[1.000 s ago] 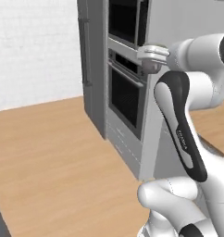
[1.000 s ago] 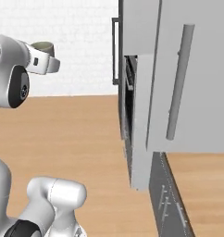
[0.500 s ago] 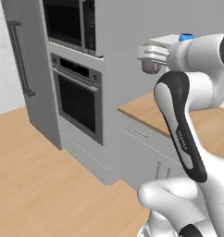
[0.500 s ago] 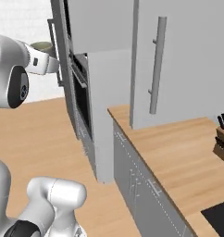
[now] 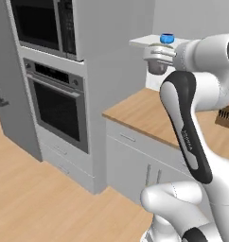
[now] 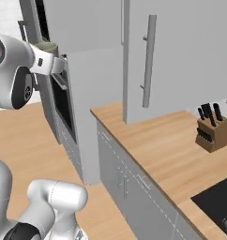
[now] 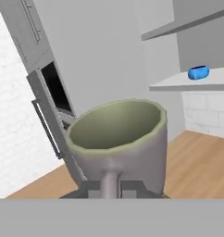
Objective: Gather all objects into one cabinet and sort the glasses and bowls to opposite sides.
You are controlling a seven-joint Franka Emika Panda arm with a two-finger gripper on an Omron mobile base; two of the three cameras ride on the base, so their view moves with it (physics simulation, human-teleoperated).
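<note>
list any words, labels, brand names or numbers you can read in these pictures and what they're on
Small pale marks along the dark forearm cover of the robot arm: lettering of some kind, too small and blurred to read.
Nothing readable on the grey cup, blue bowl, built-in oven, microwave, knife block or cabinet door.
</note>
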